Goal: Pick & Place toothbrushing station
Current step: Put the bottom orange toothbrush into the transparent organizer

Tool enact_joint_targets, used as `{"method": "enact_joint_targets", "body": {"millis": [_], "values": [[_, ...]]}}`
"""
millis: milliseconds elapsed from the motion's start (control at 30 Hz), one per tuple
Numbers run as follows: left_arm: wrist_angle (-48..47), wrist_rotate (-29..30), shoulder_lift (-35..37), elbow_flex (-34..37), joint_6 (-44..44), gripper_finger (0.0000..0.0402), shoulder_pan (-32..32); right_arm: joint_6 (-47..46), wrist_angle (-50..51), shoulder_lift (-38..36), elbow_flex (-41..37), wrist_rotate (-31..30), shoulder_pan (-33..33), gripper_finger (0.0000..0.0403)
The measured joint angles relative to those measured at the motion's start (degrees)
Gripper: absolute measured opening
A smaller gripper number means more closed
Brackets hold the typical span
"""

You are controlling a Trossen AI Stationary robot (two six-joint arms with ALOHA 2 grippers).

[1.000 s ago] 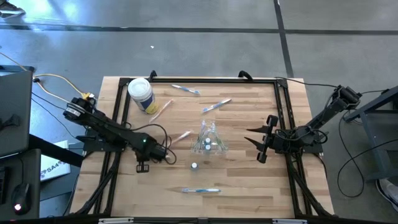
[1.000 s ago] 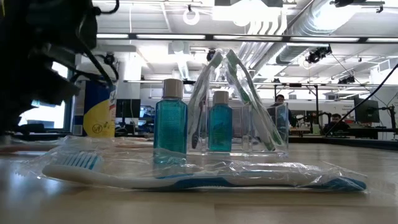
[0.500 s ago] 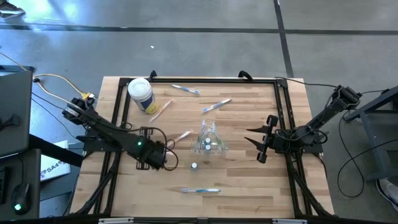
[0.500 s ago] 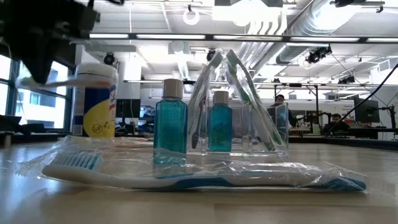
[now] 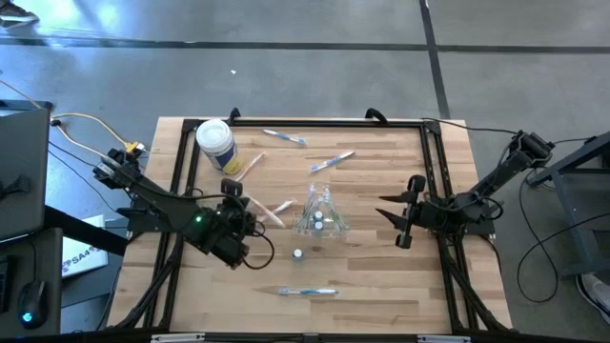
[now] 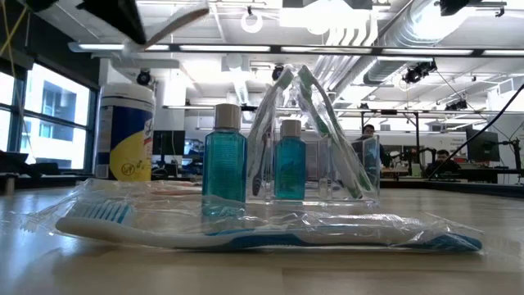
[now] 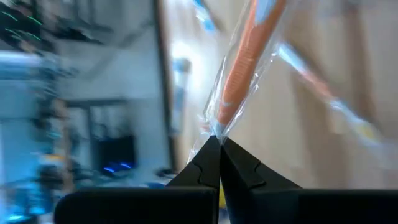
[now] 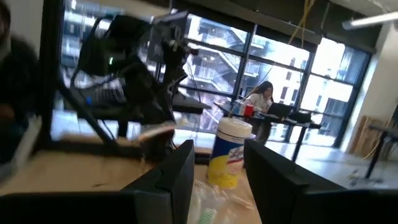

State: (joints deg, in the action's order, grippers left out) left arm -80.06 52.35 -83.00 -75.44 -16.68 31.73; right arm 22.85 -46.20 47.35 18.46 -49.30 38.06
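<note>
Table: your wooden table (image 5: 381, 286) fills the middle of the high view, with a dark frame along its edges.
Left arm: it reaches in from the left side, and your left gripper (image 5: 240, 206) hangs above the wood just left of the cup.
Right arm: it waits at the right edge, with your right gripper (image 5: 389, 214) pointing toward the centre; its fingers stand apart and grasp nothing.
Canister: the white-lidded canister (image 5: 215, 144) with the yellow label stands upright near the far left corner.
Cup: the clear cup (image 5: 321, 215) sits near the table's middle, with toothbrushes leaning inside it and one teal bottle (image 6: 289, 161) seen through its wall.
Second bottle: another teal white-capped bottle (image 6: 224, 152) stands just beside the cup, on its near side.
Held brush: your left fingers (image 7: 208, 163) are clenched on the tip of a wrapped orange-pink toothbrush (image 7: 245, 62), lifted off the table.
Near brush: a wrapped blue-and-white toothbrush (image 5: 307, 292) lies flat near the front edge.
Far brushes: you have three more wrapped brushes lying loose toward the far side (image 5: 284, 137), (image 5: 332, 161), (image 5: 248, 168).
</note>
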Motion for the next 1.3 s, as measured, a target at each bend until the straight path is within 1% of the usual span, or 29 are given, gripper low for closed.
{"method": "enact_joint_targets", "body": {"millis": [100,200,333,367,433,533,633,733,833,1033,1167,1267,1300], "values": [[2.1,6.3,0.0,0.0,7.6,0.0000,-0.2,-6.0,-2.4,0.0,0.0,0.0,0.0,0.0133],[6.9,13.8,0.0,0.1,17.2,0.0000,-0.2,-11.1,-4.1,0.0,0.0,-0.1,0.0,0.0133],[19.2,21.0,0.0,0.1,33.8,0.0000,-0.2,-14.5,-4.1,0.0,0.0,0.4,-0.3,0.0133],[22.9,21.9,0.0,0.1,38.1,0.0000,-0.2,-15.3,-4.0,0.0,0.0,1.2,-0.8,0.0133],[31.1,21.8,0.0,0.1,47.0,0.0000,-0.2,-16.8,-3.1,0.0,0.0,4.6,-2.4,0.0133],[42.0,19.4,0.0,0.1,58.8,0.0000,-0.2,-18.2,-2.4,0.0,0.0,11.4,-5.4,0.0133],[48.4,15.8,0.0,0.1,67.4,0.0000,-0.2,-20.6,-2.5,0.0,0.0,16.5,-8.8,0.0133],[51.9,13.3,0.0,0.1,72.4,0.0000,-0.2,-23.5,-2.4,0.0,0.0,20.4,-12.4,0.0133],[53.8,9.2,-0.1,0.1,75.9,0.0000,-0.2,-26.3,-2.5,0.5,0.0,25.5,-16.2,0.0133],[64.0,0.6,-1.3,0.1,86.0,0.0000,-2.0,-29.1,-3.3,3.2,0.0,35.3,-22.9,0.0139],[68.5,-5.4,-2.2,0.1,90.7,0.0000,-4.0,-31.3,-5.4,6.9,0.0,35.8,-25.1,0.0171],[69.5,-7.4,-2.8,0.2,91.9,0.0000,-5.6,-37.2,-7.2,9.7,0.0,33.5,-26.6,0.0206],[70.2,-8.2,-3.1,0.0,91.9,0.0000,-6.4,-38.5,-7.3,10.3,0.0,33.9,-27.0,0.0216]]}}
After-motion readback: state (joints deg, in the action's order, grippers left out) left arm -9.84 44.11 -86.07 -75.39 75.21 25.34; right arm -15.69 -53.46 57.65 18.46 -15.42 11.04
